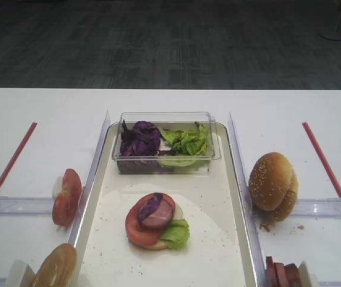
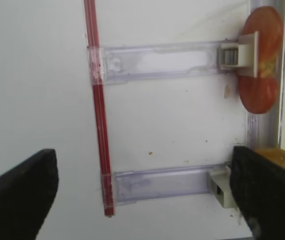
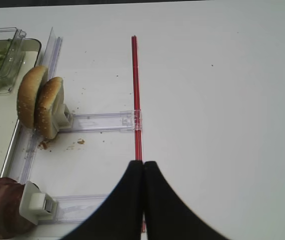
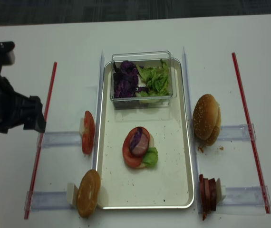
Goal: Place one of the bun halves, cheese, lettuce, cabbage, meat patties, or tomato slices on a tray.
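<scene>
Resting on tray (image 4: 183, 187): cream, speckled, metal-rimmed; stack of bun base, glossy tomato slice (image 4: 128, 154), pink meat patty (image 4: 141, 144), crinkled purple cabbage (image 4: 135, 139), frilly lettuce (image 4: 150, 156).
Clear box (image 1: 166, 118): more purple and green leaves.
Left gripper (image 2: 142, 192): over bare table left of tray, jaws wide, empty.
Right gripper (image 3: 143, 175): black fingers half open, empty.
</scene>
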Robot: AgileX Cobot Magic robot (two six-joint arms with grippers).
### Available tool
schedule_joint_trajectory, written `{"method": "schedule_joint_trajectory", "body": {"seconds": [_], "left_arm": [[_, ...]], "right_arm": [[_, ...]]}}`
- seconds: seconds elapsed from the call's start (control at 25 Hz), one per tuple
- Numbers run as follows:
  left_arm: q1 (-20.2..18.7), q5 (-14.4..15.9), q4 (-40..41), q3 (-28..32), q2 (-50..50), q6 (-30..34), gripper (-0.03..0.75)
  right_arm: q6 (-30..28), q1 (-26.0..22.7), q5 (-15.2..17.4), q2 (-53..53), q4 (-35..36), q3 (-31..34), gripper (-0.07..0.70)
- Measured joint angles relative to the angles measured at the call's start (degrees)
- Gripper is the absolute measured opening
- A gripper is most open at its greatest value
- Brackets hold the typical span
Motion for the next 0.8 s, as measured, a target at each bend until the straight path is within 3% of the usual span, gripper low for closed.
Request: {"method": "schedule_joint_trajectory", "body": {"seconds": [0.44, 0.68, 0.8], "left_arm": [[0.0, -6.0, 0.0, 15.7, -31.4, 0.0, 0.639], [0.0, -5.7, 0.1, 24.2, -46.1, -0.7, 0.639], [0.0, -5.2, 0.1, 25.3, -51.8, -1.2, 0.639]], "right_arm": [[0.0, 0.0, 0.0, 0.0, 0.0, 0.0, 0.364], [0.0, 0.0, 0.0, 0.0, 0.0, 0.0, 0.364], [0.0, 0.0, 0.0, 0.0, 0.0, 0.0, 0.364]]}}
